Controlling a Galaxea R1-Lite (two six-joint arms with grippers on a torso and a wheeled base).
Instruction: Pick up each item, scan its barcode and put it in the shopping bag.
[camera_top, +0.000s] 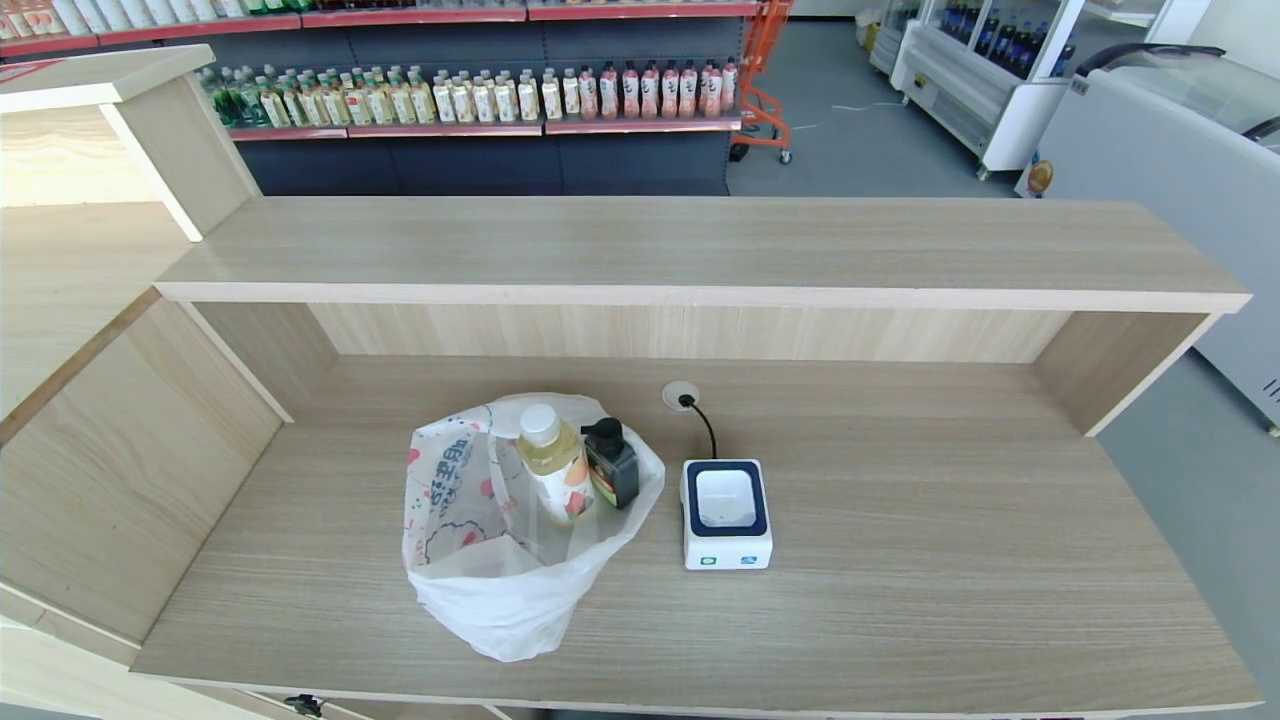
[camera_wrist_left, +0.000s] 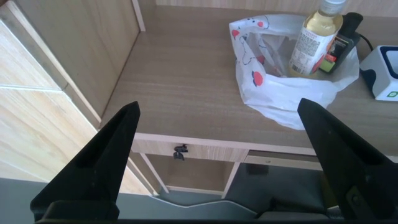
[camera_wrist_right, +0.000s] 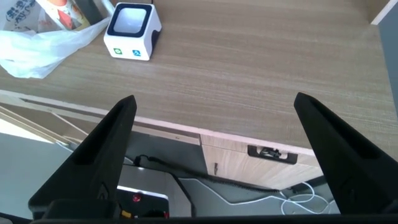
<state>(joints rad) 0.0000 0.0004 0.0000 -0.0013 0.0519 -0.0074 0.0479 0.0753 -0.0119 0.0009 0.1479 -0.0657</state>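
Standing in the shopping bag (camera_top: 500, 590) are a labelled drink bottle (camera_top: 552, 470) and pump bottle (camera_top: 612, 465); left claw (camera_wrist_left: 217, 106), right claw (camera_wrist_right: 214, 98) gape empty.

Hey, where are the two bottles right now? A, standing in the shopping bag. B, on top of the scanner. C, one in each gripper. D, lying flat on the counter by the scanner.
A: the pale drink bottle and the dark pump bottle both stand inside the white shopping bag, beside the scanner.
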